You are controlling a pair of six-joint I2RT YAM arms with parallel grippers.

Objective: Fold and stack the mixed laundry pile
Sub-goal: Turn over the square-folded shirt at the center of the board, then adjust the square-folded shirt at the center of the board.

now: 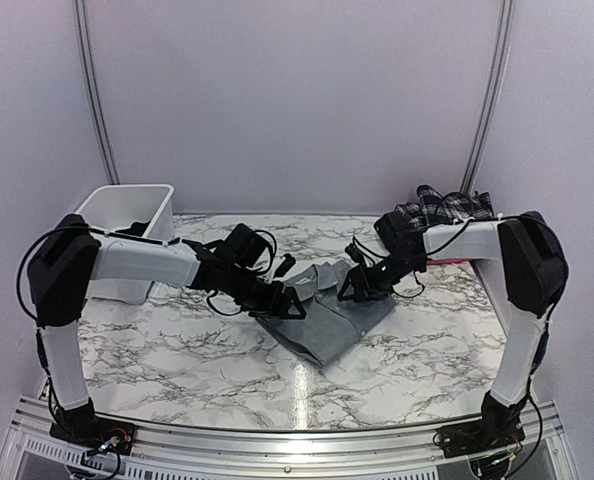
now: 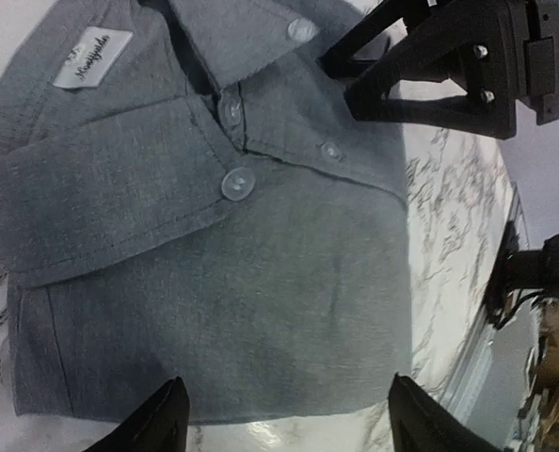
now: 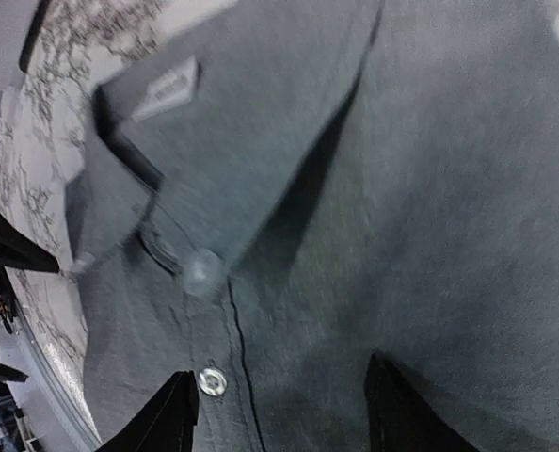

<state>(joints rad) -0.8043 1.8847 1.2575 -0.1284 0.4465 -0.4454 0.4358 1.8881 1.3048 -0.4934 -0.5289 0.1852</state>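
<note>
Mid-counter point(image 1: 177, 350), the folded grey shirt point(image 1: 329, 312) lies flat between both hands, collar toward the back wall. From above, the left hand point(image 1: 289, 303) sits at the shirt's left edge and the right hand point(image 1: 363, 284) at its collar end; whether either touches cloth cannot be told there. The left wrist view adds detail: its fingers point(image 2: 157, 422) are spread wide at the shirt's edge with nothing between them. It also shows the neck label point(image 2: 93, 56), a collar button point(image 2: 237, 184) and the right hand beyond the collar. The right wrist view shows its own fingers point(image 3: 174, 414) parted too, low over the shirt front and gripping nothing, with a placket button point(image 3: 212, 381) just beside one. Only the top view shows the rest: a plaid piece point(image 1: 447, 207) heaped at the back right corner, a pink strip point(image 1: 439, 262) under the right arm, and the basket point(image 1: 107, 205) at the back left. Marble shows on every side of the shirt, widest on the left.
</note>
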